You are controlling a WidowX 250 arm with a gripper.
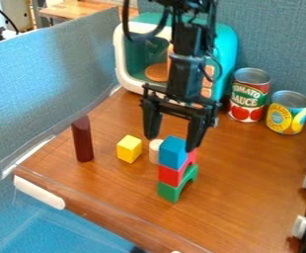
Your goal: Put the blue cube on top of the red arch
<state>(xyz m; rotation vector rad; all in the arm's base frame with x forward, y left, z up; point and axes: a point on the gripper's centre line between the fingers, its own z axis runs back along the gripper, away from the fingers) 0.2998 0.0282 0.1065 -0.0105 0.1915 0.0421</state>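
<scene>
Gripper [172, 143] hung over the middle of the table [248, 183], its two fingers spread well apart around the top of the stack, with nothing visibly held. Blue cube [172, 152] sat on the red arch [172, 175] – and that rested on the green arch [170, 192]. Tight quarters on one side: the pale cylinder [155, 151] stood just beside the blue cube, at its left in view, and past a narrow gap came the yellow cube [129, 149]. Farther left, the dark red cylinder [82, 140] stood upright near the table's left edge. Room was wider the other way – a broad stretch of wood ran from the stack to the white knobs [300, 226] along the right edge. Toward the back stood the toy microwave [227, 47] and two cans [249, 96].
</scene>
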